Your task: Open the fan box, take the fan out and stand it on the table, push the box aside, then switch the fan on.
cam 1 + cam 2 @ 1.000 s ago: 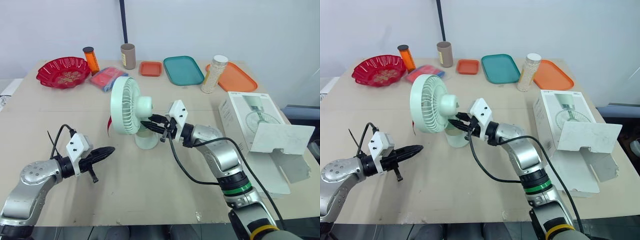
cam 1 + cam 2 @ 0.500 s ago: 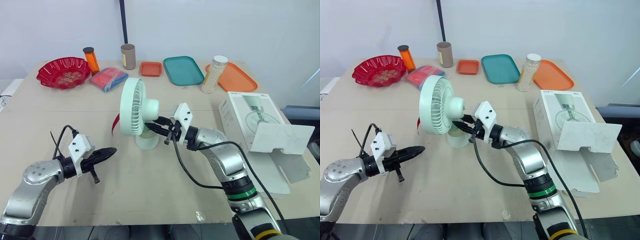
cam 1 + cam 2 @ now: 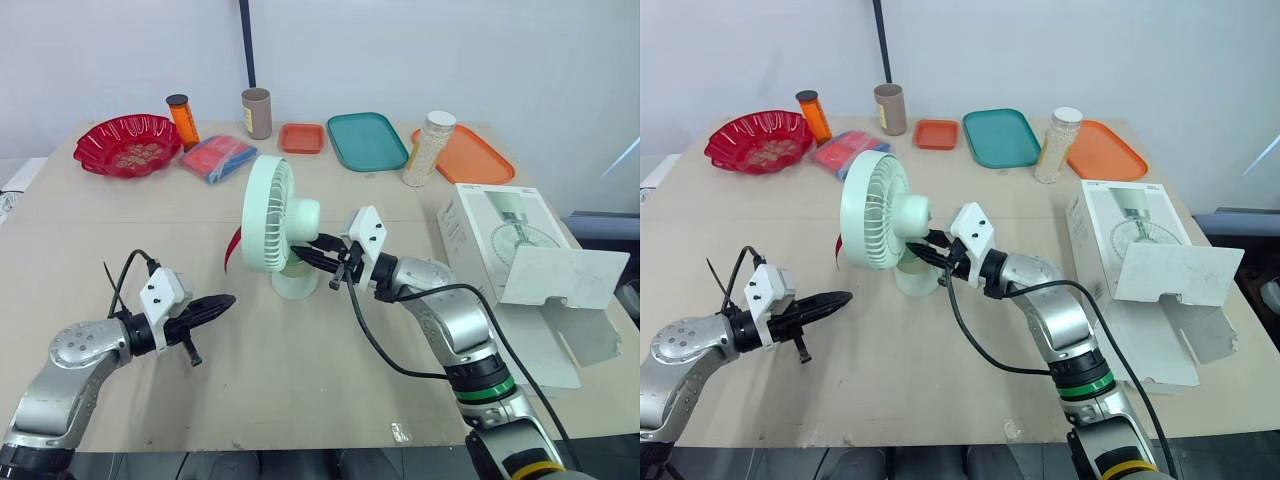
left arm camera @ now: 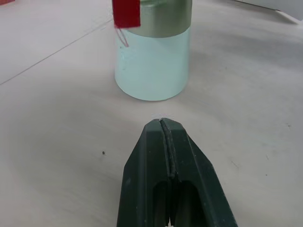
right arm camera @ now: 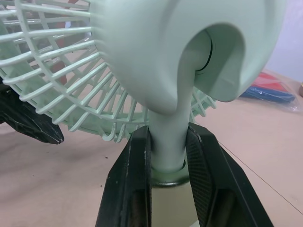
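**A:** The fan [image 3: 270,212] stands upright in the middle of the table [image 3: 300,380]. It's out of the box [image 3: 497,238], which sits open well off to its right.

**B:** And the right gripper [image 3: 312,252] has the fan by the neck. One black finger sits on each side of the stem just above the base, both clamped against it.

**A:** The left gripper [image 3: 214,303]?

**B:** Its fingers are pressed flat together, holding nothing. It's low over the table and points at the fan's base, near it but apart.
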{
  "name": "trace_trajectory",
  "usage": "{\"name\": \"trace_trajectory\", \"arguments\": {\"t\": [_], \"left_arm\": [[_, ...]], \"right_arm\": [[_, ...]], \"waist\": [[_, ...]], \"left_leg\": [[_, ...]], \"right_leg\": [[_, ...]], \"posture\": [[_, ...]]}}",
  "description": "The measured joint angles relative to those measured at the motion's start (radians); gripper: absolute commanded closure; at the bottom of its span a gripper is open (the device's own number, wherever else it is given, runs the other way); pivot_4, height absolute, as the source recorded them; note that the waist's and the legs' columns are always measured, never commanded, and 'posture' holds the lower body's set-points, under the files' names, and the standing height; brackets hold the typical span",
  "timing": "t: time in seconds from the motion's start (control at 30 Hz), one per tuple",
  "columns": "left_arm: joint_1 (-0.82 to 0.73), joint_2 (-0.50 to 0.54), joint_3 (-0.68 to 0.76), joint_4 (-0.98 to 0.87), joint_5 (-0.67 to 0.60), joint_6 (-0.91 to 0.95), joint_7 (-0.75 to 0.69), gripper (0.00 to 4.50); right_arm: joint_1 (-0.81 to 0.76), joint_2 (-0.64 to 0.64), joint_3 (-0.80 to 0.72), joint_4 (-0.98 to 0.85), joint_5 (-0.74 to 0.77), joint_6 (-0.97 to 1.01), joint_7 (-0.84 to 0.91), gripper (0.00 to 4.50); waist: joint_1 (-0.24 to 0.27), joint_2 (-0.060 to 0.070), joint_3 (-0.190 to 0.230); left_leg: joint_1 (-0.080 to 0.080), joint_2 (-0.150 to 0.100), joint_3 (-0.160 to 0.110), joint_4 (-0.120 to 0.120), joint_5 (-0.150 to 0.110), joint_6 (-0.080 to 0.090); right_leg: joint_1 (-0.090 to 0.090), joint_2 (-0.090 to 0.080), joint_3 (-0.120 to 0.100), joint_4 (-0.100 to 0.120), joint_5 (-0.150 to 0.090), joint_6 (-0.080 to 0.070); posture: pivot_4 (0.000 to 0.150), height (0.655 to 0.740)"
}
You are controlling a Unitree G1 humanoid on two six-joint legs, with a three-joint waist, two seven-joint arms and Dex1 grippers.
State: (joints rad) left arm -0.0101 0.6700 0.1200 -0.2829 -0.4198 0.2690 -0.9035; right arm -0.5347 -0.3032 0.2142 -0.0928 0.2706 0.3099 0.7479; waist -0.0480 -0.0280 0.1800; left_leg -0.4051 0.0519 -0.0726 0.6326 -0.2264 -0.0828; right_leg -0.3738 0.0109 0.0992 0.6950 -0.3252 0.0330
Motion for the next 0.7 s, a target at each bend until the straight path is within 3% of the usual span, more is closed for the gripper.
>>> {"name": "trace_trajectory", "arguments": {"t": [0.2, 0.37, 0.5, 0.53, 0.7], "left_arm": [[0.0, -0.01, -0.003, 0.0, 0.005, -0.001, 0.001, 4.45], [0.001, -0.016, -0.004, 0.0, 0.008, -0.001, 0.002, 4.5], [-0.007, -0.023, -0.008, 0.002, 0.012, -0.001, 0.003, 4.5], [-0.012, -0.024, -0.009, 0.005, 0.015, -0.001, 0.003, 4.5], [-0.024, -0.028, -0.017, 0.01, 0.019, -0.001, 0.003, 4.5]], "right_arm": [[0.0, 0.0, 0.0, -0.001, 0.0, 0.001, -0.004, 3.59], [0.007, -0.003, 0.001, -0.001, -0.001, 0.012, -0.006, 2.09], [0.008, -0.002, 0.001, -0.001, -0.002, 0.019, -0.008, 0.24], [0.008, -0.002, 0.001, -0.001, -0.002, 0.02, -0.008, 0.07], [0.008, -0.001, 0.001, -0.001, -0.002, 0.021, -0.008, 0.07]], "waist": [[0.0, 0.0, 0.0], [0.0, 0.0, 0.0], [0.0, 0.0, 0.0], [0.0, 0.0, 0.0], [0.0, 0.0, 0.0]], "left_leg": [[0.0, 0.0, 0.0, 0.0, 0.0, 0.0], [0.0, 0.0, 0.0, 0.0, 0.0, 0.0], [0.0, 0.0, 0.0, 0.0, 0.0, 0.0], [0.0, 0.0, 0.0, 0.0, 0.0, 0.0], [0.0, 0.0, 0.0, 0.0, 0.0, 0.0]], "right_leg": [[0.0, 0.0, 0.0, 0.0, 0.0, 0.0], [0.0, 0.0, 0.0, 0.0, 0.0, 0.0], [0.0, 0.0, 0.0, 0.0, 0.0, 0.0], [0.0, 0.0, 0.0, 0.0, 0.0, 0.0], [0.0, 0.0, 0.0, 0.0, 0.0, 0.0]], "posture": [[0.15, 0.74], [0.15, 0.74], [0.15, 0.74], [0.15, 0.74], [0.15, 0.74]]}}
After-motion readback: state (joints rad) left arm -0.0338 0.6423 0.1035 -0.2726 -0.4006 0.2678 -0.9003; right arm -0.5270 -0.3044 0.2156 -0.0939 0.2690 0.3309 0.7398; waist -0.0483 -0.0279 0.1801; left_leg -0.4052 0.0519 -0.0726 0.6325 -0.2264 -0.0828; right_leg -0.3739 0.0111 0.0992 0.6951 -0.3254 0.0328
